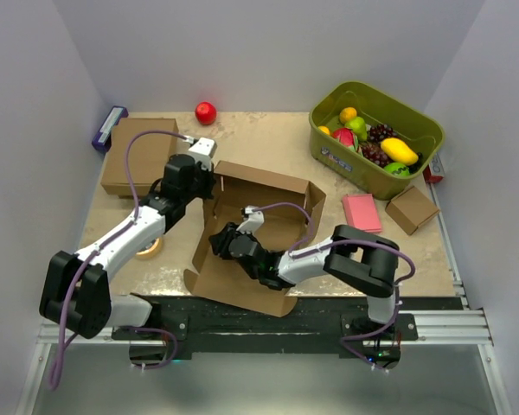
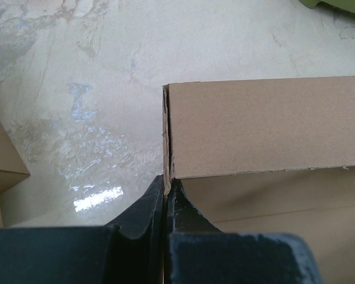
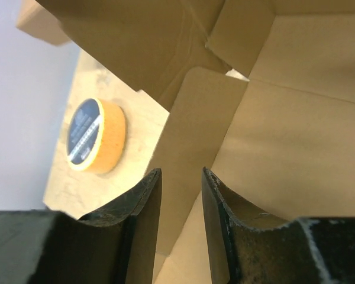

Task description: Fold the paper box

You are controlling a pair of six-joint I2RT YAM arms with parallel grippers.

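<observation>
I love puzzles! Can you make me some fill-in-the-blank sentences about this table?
A wall of the paper box is pinched by the ____.
The fruit lies in a ____ bin.
The ball beyond the paper box is ____.
Missing: left gripper; green; red.

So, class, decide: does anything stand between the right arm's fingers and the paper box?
Nothing visible does. The right fingers sit right at the paper box, its flap showing in their gap; the tape roll lies off to one side.
</observation>
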